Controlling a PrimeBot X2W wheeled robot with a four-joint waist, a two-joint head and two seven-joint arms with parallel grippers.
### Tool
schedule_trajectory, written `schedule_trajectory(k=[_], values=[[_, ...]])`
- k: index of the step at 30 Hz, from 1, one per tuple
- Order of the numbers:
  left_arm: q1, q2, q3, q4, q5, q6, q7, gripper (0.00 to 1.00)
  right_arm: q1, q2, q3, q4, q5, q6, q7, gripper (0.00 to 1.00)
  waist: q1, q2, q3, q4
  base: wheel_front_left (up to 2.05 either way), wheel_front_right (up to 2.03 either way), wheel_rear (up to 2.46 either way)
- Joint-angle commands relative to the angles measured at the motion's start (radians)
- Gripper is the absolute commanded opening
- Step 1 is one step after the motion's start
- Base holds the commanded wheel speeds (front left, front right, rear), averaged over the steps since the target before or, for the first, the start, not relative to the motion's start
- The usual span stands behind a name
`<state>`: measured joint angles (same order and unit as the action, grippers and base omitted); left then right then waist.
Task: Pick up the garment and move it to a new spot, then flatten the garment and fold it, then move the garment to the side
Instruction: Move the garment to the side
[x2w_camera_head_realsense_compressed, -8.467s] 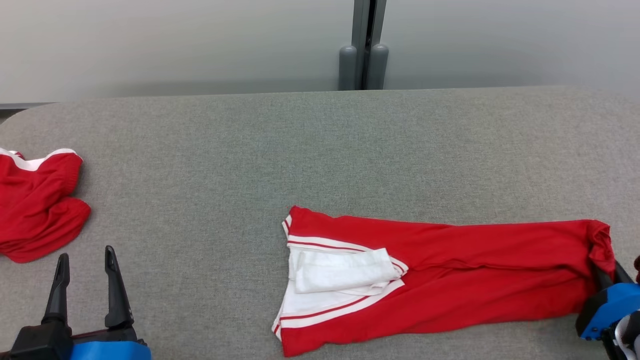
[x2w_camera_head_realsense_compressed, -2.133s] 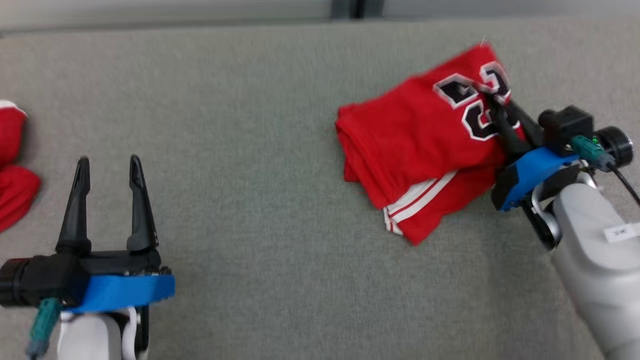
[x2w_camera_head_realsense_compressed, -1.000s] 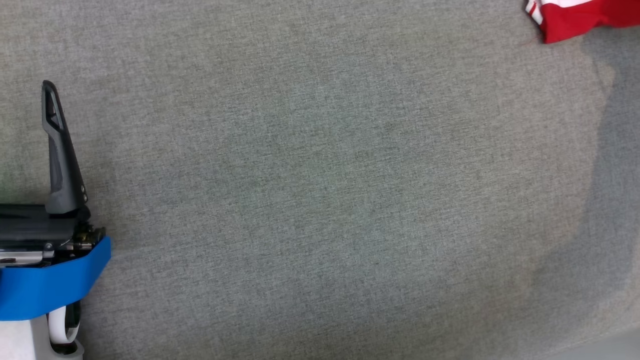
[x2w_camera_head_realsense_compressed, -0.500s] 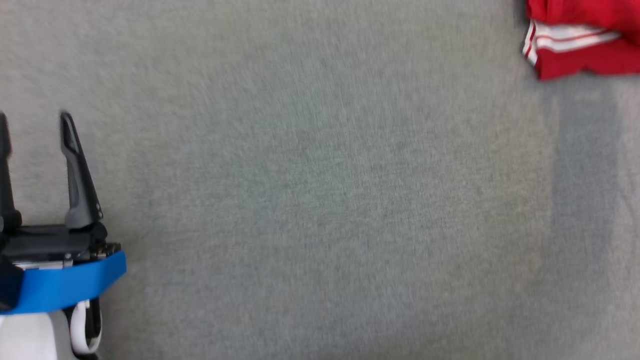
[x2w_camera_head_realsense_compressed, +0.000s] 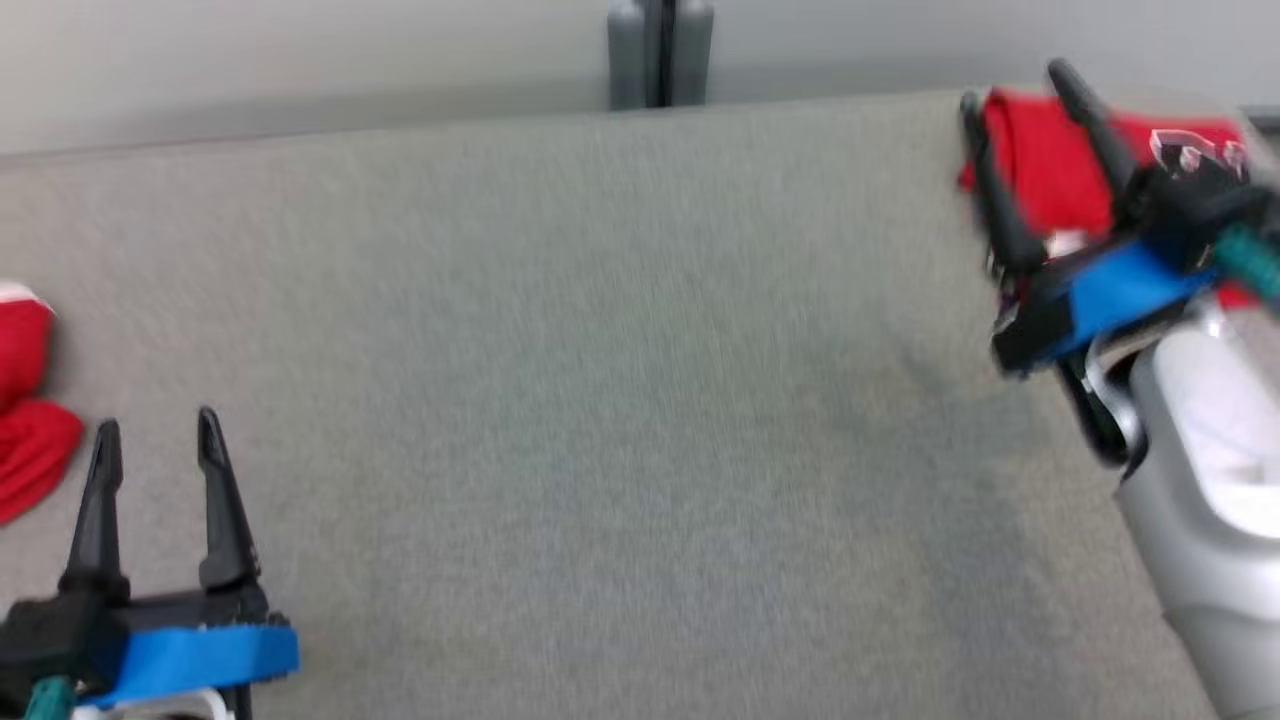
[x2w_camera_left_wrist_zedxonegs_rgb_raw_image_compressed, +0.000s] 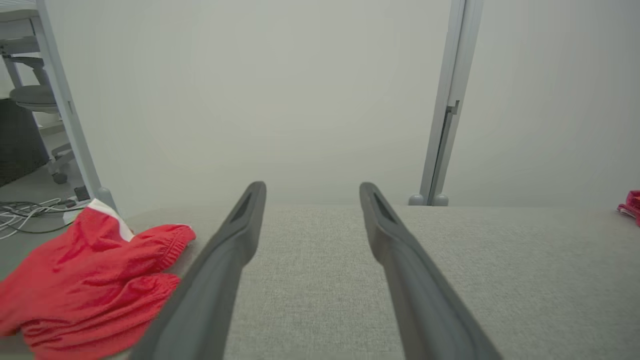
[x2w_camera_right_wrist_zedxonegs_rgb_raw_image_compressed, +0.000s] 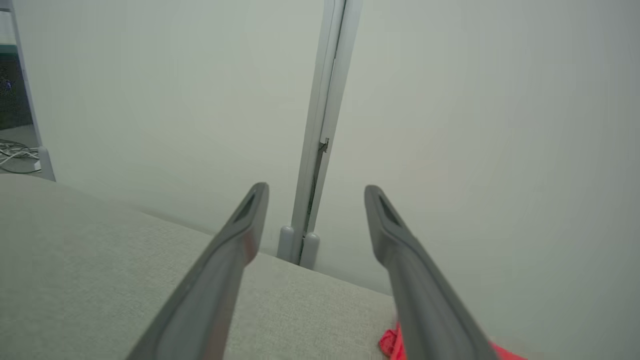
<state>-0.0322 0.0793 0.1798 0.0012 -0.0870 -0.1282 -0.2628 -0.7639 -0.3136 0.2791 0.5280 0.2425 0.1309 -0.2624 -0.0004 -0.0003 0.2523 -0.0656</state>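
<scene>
The garment (x2w_camera_head_realsense_compressed: 1040, 165), a folded red jersey with white trim and dark lettering, lies at the far right of the grey table (x2w_camera_head_realsense_compressed: 600, 350). My right gripper (x2w_camera_head_realsense_compressed: 1012, 88) hovers in front of it, open and empty, its fingers partly covering the cloth. In the right wrist view a red edge of the garment (x2w_camera_right_wrist_zedxonegs_rgb_raw_image_compressed: 392, 344) peeks out below the right finger of that gripper (x2w_camera_right_wrist_zedxonegs_rgb_raw_image_compressed: 316, 190). My left gripper (x2w_camera_head_realsense_compressed: 155, 425) is open and empty at the lower left, above bare table. The left wrist view shows the garment (x2w_camera_left_wrist_zedxonegs_rgb_raw_image_compressed: 632, 202) as a small red patch far to the right of the left gripper (x2w_camera_left_wrist_zedxonegs_rgb_raw_image_compressed: 312, 187).
A second red garment (x2w_camera_head_realsense_compressed: 25, 440) lies crumpled at the table's left edge, close to my left gripper, and the left wrist view shows this other garment (x2w_camera_left_wrist_zedxonegs_rgb_raw_image_compressed: 90, 280) too. A grey post (x2w_camera_head_realsense_compressed: 660, 55) stands against the pale wall behind the table. A broad stretch of table separates the two grippers.
The head camera has swung up, so the whole picture shifted. My right gripper, shut on the garment two seconds ago, now stands open and off it. The left gripper stays open.
</scene>
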Motion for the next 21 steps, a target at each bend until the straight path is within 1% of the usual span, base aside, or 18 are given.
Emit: schedule_trajectory(k=[1, 5, 9, 10, 15, 16, 21], values=[[0.016, -0.006, -0.005, 0.016, 0.000, 0.003, -0.002, 1.00, 0.069, 0.016, 0.001, -0.021, 0.017, 0.000, -0.003, 1.00, 0.0004, 0.0003, -0.057, -0.014, 0.00, 0.00, 0.00], [0.043, -0.013, -0.011, 0.052, -0.001, 0.003, -0.002, 1.00, 0.194, 0.055, -0.010, -0.049, 0.029, 0.000, -0.003, 1.00, 0.0004, 0.0003, -0.124, 0.006, 0.00, 0.00, 0.00], [0.065, -0.018, -0.022, 0.083, 0.003, 0.002, -0.002, 1.00, 0.313, 0.084, -0.041, -0.068, 0.048, 0.000, -0.003, 1.00, 0.0004, 0.0003, -0.181, 0.022, 0.00, 0.00, 0.00], [0.077, -0.019, -0.025, 0.097, 0.004, 0.002, -0.002, 1.00, 0.369, 0.098, -0.057, -0.078, 0.044, 0.000, -0.003, 1.00, 0.0004, 0.0003, -0.204, 0.026, 0.00, 0.00, 0.00], [0.101, -0.021, -0.035, 0.124, 0.003, 0.000, -0.002, 1.00, 0.494, 0.126, -0.113, -0.129, 0.027, 0.000, -0.003, 1.00, 0.0004, 0.0003, -0.233, 0.033, 0.00, 0.00, 0.00], [0.101, -0.021, -0.035, 0.124, 0.003, 0.000, -0.002, 1.00, 0.494, 0.126, -0.113, -0.129, 0.027, 0.000, -0.003, 1.00, 0.0004, 0.0003, -0.233, 0.033, 0.00, 0.00, 0.00], [0.108, -0.022, -0.046, 0.147, 0.006, -0.001, -0.002, 1.00, 0.592, 0.155, -0.166, -0.178, 0.006, 0.000, -0.003, 1.00, 0.0004, 0.0003, -0.242, 0.035, 0.00, 0.00, 0.00]])
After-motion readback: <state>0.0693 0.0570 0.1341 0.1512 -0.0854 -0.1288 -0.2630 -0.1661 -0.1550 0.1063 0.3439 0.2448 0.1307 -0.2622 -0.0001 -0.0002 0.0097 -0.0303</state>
